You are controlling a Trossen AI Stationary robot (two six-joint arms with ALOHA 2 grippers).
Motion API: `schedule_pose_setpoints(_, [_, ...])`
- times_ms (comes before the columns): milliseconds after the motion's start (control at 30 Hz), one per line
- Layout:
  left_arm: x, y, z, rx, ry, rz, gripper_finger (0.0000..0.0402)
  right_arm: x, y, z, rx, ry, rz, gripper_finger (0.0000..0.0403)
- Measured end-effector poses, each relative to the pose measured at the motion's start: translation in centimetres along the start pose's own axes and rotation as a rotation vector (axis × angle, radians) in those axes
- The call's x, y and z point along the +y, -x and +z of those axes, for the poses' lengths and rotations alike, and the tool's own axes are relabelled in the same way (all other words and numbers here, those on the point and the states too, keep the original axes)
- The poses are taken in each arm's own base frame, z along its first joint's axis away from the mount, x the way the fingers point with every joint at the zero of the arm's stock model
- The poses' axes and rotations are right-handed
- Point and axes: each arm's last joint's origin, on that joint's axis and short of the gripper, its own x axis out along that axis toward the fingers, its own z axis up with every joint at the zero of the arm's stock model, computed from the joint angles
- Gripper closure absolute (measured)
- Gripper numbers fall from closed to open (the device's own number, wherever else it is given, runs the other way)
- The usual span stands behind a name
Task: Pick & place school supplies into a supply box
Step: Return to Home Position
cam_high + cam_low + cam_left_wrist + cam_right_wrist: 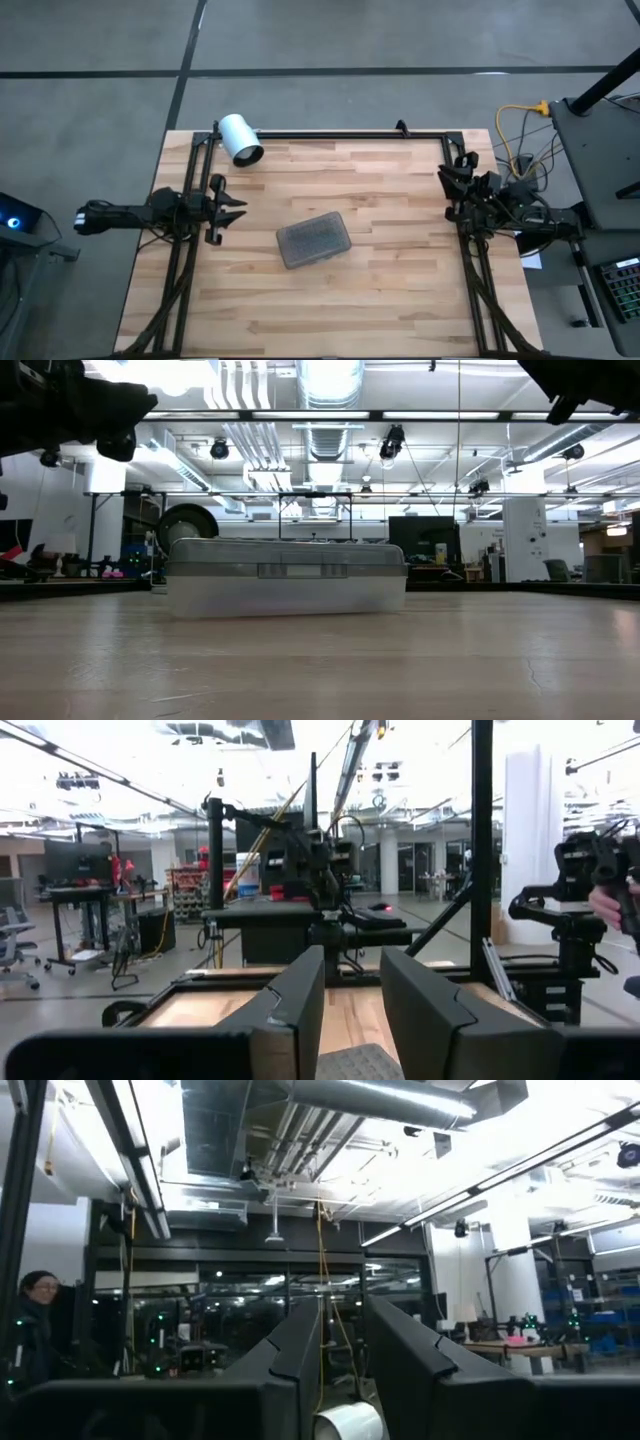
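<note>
Box: the clear box [314,239] is set near the middle of the bench [380,290], turned at a slight angle to the bench edges. Its grey dotted lid is closed.
Box, low view: the box [286,577] is seen resting flat on the wood, with the lid seated level on the clear base and a clasp at the middle of the front.
Supplies: what lies inside cannot be made out through the lid or the walls.
Left pincer: the left pincer [232,208] is held at the bench's left edge, pointed toward the box and well apart from it. In the left wrist view its fingers [290,1010] are seen spread, with a clear gap between them, and nothing is pinched in the pincer [352,960].
Right pincer: the right pincer [447,192] is held at the bench's right edge, well apart from the box. In the right wrist view the pincer [342,1305] is shown slightly spread, with a narrow gap and nothing pinched.
Cylinder: a white cylinder [240,138] is placed at the far left corner of the bench, near the frame rail. Part of it [350,1423] is seen between the right fingers.
Room: a person [35,1320] is seen beyond the bench in the right wrist view.
</note>
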Motion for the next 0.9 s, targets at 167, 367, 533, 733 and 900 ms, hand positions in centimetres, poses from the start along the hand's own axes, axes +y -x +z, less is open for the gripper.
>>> schedule_pose_setpoints(167, [0.0, 0.3, 0.1, -0.014, 0.003, 0.001, 0.0315, -0.1, 0.1, -0.4, 0.009, 0.003, -0.014, 0.0335])
schedule_pose_setpoints(367, [0.0, 0.5, 0.0, -0.001, 0.002, 0.012, 0.0315, -0.7, 0.6, -2.6, 0.069, -0.052, -0.197, 0.0330])
schedule_pose_setpoints(533, [0.0, 0.5, 0.0, -0.001, -0.013, 0.015, 0.0315, -1.3, 0.6, -2.9, 0.072, -0.097, -0.300, 0.0322])
schedule_pose_setpoints(733, [0.0, 0.5, 0.0, 0.001, -0.016, 0.016, 0.0315, -1.5, 0.6, -4.2, 0.201, 0.013, -0.324, 0.0316])
schedule_pose_setpoints(900, [0.0, 0.5, 0.0, 0.000, -0.016, 0.015, 0.0315, -1.5, 0.3, -5.0, 0.271, 0.039, -0.323, 0.0321])
